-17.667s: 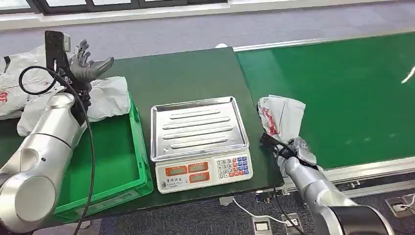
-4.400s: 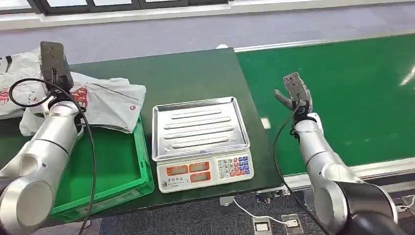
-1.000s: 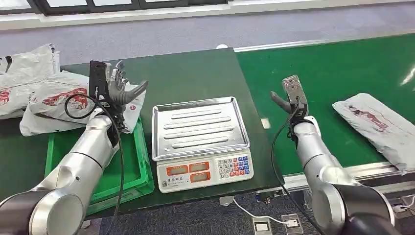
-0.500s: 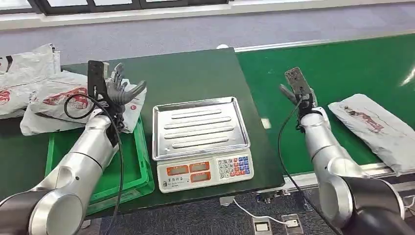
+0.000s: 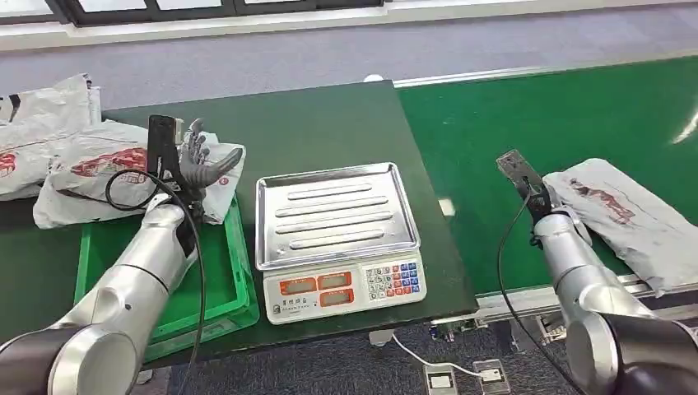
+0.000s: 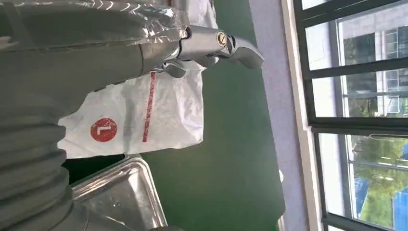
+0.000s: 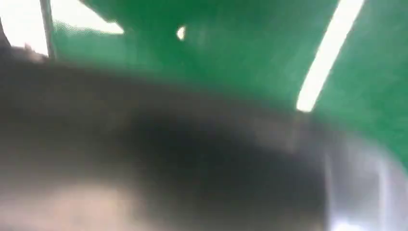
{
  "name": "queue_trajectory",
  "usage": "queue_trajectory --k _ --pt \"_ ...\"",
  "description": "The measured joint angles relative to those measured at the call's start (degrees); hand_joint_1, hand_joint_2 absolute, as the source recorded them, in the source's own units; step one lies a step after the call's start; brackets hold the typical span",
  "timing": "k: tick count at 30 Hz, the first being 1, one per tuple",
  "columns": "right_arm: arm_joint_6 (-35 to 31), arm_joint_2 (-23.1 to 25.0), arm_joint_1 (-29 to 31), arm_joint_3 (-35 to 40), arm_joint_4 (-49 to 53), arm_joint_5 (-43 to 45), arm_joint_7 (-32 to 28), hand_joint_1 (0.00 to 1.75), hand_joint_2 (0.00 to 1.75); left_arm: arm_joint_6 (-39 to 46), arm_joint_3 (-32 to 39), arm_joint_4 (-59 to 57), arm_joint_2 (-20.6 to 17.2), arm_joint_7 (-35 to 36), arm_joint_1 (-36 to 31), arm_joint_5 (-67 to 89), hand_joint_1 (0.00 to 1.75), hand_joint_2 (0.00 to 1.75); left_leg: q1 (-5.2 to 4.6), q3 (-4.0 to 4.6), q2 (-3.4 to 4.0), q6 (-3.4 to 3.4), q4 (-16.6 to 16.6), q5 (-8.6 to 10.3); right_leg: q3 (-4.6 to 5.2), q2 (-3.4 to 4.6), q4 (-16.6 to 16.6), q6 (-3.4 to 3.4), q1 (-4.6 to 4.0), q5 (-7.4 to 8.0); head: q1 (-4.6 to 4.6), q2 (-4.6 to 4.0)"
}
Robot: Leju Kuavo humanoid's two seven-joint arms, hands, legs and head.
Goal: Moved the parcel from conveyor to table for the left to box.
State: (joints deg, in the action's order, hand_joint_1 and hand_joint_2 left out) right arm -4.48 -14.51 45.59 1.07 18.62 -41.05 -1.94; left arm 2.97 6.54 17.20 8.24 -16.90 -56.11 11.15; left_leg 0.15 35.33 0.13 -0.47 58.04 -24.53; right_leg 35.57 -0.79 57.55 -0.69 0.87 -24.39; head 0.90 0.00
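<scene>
Parcel: crumpled grey plastic mailer bag with red print (image 5: 630, 220), lying flat on the green conveyor belt (image 5: 527, 115).
Right hand (image 5: 550, 206): beside the parcel's far end; grasp indeterminate.
Left hand (image 5: 200, 162): fingers spread, empty.

**Bystanders on and around the tabletop**

A silver weighing scale (image 5: 337, 239) with an empty ribbed tray and a keypad sits at the near edge. A green plastic crate (image 5: 210, 284) stands just beside it. White power sockets (image 5: 461, 378) and a cable lie on the grey floor below. Windows (image 6: 358, 115) line the far wall.
</scene>
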Motion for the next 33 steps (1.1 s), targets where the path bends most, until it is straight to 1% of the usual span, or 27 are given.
queue_trajectory --k 4,7,9,13,15,17,21,22,24,27,31,33 --pt "0.1 -0.4 0.0 0.0 0.0 -0.6 0.7 0.0 1.75 0.0 0.0 0.0 0.0 0.0 0.1 0.1 0.0 1.75 0.0 0.0 0.01 0.0 0.0 0.0 0.0 0.01 0.0 0.0 0.0 0.0 0.0 0.0" --pt "0.9 -0.7 0.0 0.6 0.0 -3.2 4.1 0.0 1.75 -0.3 0.0 0.0 0.0 0.4 0.1 0.3 0.0 1.75 0.0 0.0 0.02 0.0 0.0 0.0 0.0 0.0 0.0 0.0 0.01 0.0 0.0 0.0" --pt "1.5 -0.8 0.1 0.8 0.0 -4.2 5.3 0.0 1.75 -0.3 0.0 0.0 0.1 0.6 0.1 0.4 0.0 1.75 0.0 0.0 0.01 0.0 0.0 0.0 -0.01 0.0 0.0 0.0 0.01 0.0 0.0 0.0" --pt "1.7 -0.8 0.4 0.9 0.0 -4.8 6.2 0.0 1.75 -0.3 -0.1 0.0 0.5 0.7 0.1 0.5 0.0 1.75 -0.01 0.01 0.01 0.0 0.0 0.0 -0.01 0.0 0.0 0.0 0.01 0.0 0.0 0.0" --pt "1.1 -0.7 0.5 0.9 0.0 -4.9 5.7 0.0 1.75 -0.3 -0.3 0.0 0.5 0.7 0.1 0.6 0.0 1.75 0.0 0.01 0.0 0.0 0.0 0.0 -0.01 -0.01 0.0 0.0 0.01 0.0 0.0 0.0" --pt "-1.9 -0.5 0.4 0.9 0.0 -4.4 2.5 0.0 1.75 -0.2 -0.3 0.0 0.5 0.5 0.1 0.8 0.0 1.75 0.0 0.02 0.0 0.0 0.0 0.0 -0.01 -0.01 0.0 0.0 0.01 0.0 0.0 0.0" --pt "-11.6 1.3 0.0 -0.2 1.2 0.3 -13.7 0.0 1.75 0.3 -0.3 0.0 0.2 -1.2 0.5 1.1 0.0 1.75 0.0 0.0 0.04 0.0 0.0 0.0 -0.01 0.04 0.0 0.0 -0.03 0.0 0.0 0.0" --pt "-12.7 1.8 0.0 -0.7 1.6 1.5 -16.4 0.0 1.75 0.3 -0.3 0.0 0.0 -1.4 0.6 1.2 0.0 1.75 0.01 0.0 0.06 0.0 0.0 0.0 -0.01 0.04 0.0 0.0 -0.05 0.0 0.0 0.0" --pt "-13.6 3.2 -0.4 -2.0 2.4 3.2 -19.4 0.0 1.75 0.3 -0.3 0.0 -0.4 -1.9 0.8 1.4 0.0 1.75 0.02 0.0 0.04 -0.01 0.0 0.01 -0.01 0.01 0.0 0.0 -0.06 0.0 0.0 0.0" --pt "-14.7 4.8 -0.7 -3.3 3.4 4.8 -22.3 0.0 1.75 0.2 -0.3 0.0 -1.0 -2.4 1.1 1.4 0.0 1.75 0.03 0.01 0.04 -0.02 0.0 0.02 0.0 0.01 0.0 0.01 -0.04 0.0 0.0 0.0" --pt "-15.0 6.2 -0.6 -4.1 4.3 5.3 -23.1 0.0 1.75 -0.1 -0.3 0.0 -1.5 -2.6 1.2 1.5 0.0 1.75 0.02 0.0 0.04 -0.02 0.0 0.02 -0.01 0.01 0.0 0.01 -0.03 0.0 0.0 0.0" --pt "-14.7 6.8 -0.6 -4.6 4.4 6.6 -24.8 0.0 1.75 -0.4 -0.3 0.0 -1.8 -2.7 1.2 1.5 0.0 1.75 0.02 0.02 0.02 -0.01 0.0 0.02 -0.02 -0.01 0.0 0.01 -0.01 0.0 0.0 0.0"
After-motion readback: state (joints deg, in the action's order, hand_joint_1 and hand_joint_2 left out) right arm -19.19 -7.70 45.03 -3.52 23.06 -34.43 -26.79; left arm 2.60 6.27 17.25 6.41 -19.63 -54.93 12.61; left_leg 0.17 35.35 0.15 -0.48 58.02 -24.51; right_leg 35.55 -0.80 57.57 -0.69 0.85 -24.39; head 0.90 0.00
